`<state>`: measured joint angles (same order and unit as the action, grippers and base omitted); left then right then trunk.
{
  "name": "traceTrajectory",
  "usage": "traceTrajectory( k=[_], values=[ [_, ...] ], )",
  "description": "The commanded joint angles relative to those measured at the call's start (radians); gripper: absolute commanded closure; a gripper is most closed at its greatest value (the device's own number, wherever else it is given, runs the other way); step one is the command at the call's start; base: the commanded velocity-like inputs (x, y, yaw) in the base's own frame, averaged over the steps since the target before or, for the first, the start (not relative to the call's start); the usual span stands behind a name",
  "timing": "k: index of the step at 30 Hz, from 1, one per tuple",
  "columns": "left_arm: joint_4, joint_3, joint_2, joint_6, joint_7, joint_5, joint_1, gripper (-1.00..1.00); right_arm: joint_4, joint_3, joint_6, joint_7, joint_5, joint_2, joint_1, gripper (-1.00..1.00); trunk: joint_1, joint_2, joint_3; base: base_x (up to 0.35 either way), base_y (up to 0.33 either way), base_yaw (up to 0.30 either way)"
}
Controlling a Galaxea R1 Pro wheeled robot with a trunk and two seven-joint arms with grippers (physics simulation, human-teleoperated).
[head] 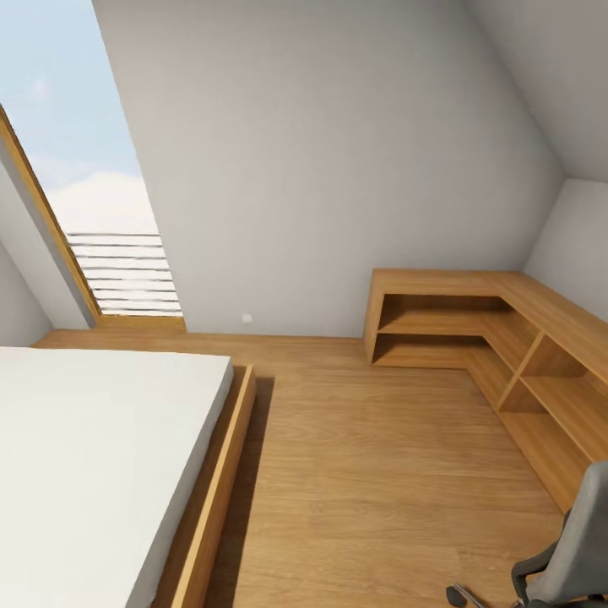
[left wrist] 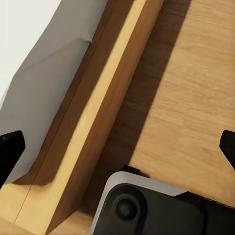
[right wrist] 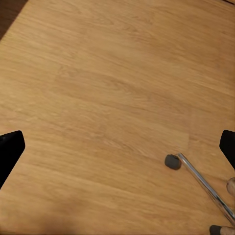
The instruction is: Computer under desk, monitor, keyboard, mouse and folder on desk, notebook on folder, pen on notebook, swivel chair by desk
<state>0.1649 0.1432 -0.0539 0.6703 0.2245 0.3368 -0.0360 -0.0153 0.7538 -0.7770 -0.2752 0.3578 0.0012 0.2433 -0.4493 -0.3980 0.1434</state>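
Attic bedroom, likely home: bed, sloped wall, corner wooden shelving.

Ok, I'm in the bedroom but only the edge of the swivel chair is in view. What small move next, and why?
Probably turn the base to the right. The swivel chair is cut off at the head view's lower right corner, so its seat cannot be checked for the folder. The bed lies left, and the corner shelving is along the right wall. Both tools are open and hold nothing.
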Motion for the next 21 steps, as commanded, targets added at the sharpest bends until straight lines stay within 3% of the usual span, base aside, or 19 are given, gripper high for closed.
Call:
traceTrajectory(
  k=[1,8,21],
  values=[
    [0.000,0.009,0.000,0.003,0.006,0.006,-0.001,-1.00,-0.002,0.009,-0.002,-0.005,0.003,0.000,0.001,-1.00,-0.001,-0.002,0.002,0.077,0.000,0.000],
    [0.000,0.009,0.000,0.003,0.006,0.007,-0.001,-1.00,-0.002,0.009,-0.002,-0.005,0.003,0.000,0.001,-1.00,-0.001,-0.002,0.002,0.167,0.000,0.000],
    [-0.001,0.009,0.000,0.003,0.006,0.006,-0.001,-1.00,-0.002,0.010,-0.002,-0.005,0.002,0.000,0.001,-1.00,-0.001,-0.002,0.002,0.300,0.000,0.000]
  ],
)
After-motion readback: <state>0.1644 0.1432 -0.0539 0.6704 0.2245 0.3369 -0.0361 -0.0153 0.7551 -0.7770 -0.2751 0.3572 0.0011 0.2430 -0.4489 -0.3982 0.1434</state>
